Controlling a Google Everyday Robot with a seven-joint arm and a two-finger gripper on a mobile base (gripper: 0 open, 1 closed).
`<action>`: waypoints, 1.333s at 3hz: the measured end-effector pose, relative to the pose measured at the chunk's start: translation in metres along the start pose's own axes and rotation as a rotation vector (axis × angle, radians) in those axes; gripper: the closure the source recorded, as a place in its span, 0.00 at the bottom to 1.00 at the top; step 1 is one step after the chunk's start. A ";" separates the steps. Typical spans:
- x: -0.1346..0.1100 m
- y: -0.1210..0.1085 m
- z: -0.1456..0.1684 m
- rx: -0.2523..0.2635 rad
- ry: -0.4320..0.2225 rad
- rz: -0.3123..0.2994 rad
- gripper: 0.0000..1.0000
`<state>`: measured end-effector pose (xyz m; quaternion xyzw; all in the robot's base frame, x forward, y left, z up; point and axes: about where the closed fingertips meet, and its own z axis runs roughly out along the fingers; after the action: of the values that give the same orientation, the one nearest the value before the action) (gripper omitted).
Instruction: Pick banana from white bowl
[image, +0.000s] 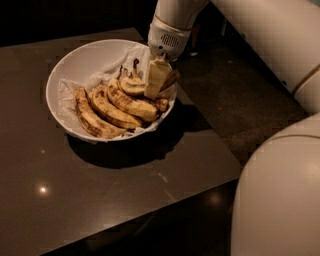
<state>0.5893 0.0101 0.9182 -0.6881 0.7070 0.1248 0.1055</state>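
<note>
Dark, glossy brown tabletop (100, 200) carries a wide, shallow white bowl (90, 55) lined with crumpled white paper, probably to cushion the fruit. Heavily brown-spotted bananas (107, 111) lie side by side across its middle. Right of them rests the slim, curved yellow banana (131, 87), with its dark stem toward the far rim. My pale pincer (157, 79) stands lowered at the bowl's right side, against that banana; whether it grips I cannot tell.
</note>
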 end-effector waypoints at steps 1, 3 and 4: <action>0.002 0.006 -0.016 0.044 -0.065 -0.027 1.00; 0.009 0.014 -0.034 0.067 -0.137 -0.060 1.00; 0.011 0.026 -0.042 0.073 -0.159 -0.108 1.00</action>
<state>0.5638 -0.0134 0.9556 -0.7087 0.6625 0.1475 0.1928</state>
